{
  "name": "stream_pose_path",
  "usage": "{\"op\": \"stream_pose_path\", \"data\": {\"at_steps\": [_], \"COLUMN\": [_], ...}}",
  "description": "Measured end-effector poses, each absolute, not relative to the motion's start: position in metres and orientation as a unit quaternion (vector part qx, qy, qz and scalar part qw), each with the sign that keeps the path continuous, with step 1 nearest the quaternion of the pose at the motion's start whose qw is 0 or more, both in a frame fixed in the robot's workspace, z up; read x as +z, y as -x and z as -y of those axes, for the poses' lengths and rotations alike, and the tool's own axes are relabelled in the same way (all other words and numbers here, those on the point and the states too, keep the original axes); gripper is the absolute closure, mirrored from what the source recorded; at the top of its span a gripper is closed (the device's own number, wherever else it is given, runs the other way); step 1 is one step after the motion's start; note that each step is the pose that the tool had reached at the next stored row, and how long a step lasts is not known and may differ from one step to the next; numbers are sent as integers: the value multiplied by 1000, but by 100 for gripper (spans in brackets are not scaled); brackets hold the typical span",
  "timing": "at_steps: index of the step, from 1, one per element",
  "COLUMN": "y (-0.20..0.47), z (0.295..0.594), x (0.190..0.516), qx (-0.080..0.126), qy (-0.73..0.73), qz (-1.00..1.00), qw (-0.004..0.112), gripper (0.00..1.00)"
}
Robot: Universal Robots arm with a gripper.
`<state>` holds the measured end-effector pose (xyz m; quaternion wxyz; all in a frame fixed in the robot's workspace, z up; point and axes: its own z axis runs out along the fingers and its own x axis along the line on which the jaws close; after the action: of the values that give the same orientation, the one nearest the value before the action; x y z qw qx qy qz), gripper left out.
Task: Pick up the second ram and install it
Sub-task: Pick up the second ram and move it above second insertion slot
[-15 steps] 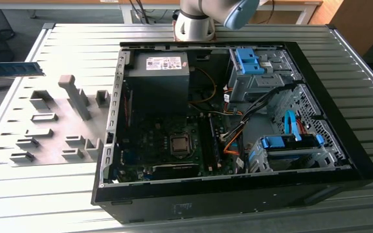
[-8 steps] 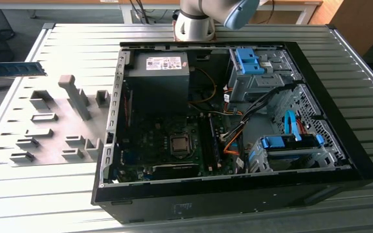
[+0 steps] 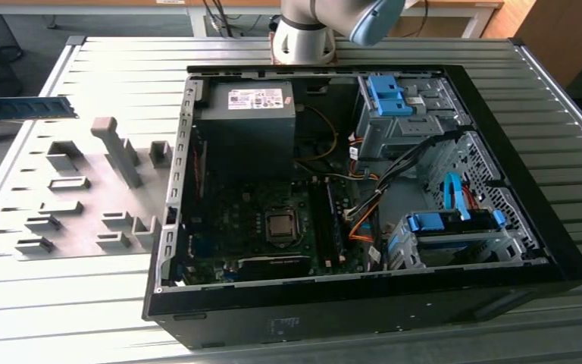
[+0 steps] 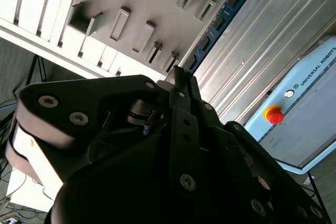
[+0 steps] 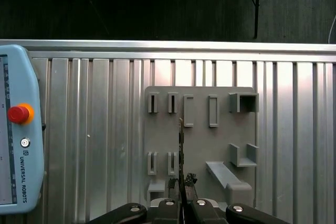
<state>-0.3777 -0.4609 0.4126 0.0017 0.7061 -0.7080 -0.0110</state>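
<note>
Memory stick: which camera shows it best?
The second wrist view: the memory stick shows its blue face and chips, running out from the gripper that clamps it. The first wrist view shows it edge-on, a thin line. Its side shows at the exterior view's left edge.

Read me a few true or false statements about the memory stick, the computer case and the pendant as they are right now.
1. The hand is shut on the second ram. True.
2. The computer case lies open on the table. True.
3. The second ram is seated inside the computer case. False: it hangs outside the case, at the exterior view's left.
4. The pendant has a green button. False: its button is red.
</note>
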Motion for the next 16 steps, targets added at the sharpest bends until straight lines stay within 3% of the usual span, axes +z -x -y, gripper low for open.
{"op": "stream_pose_path", "data": {"at_steps": [16], "y": [373], "z": [461], "x": [413], "qx": [-11], "qy": [-706], "qz": [708], "qw": [2], "gripper": [86]}}
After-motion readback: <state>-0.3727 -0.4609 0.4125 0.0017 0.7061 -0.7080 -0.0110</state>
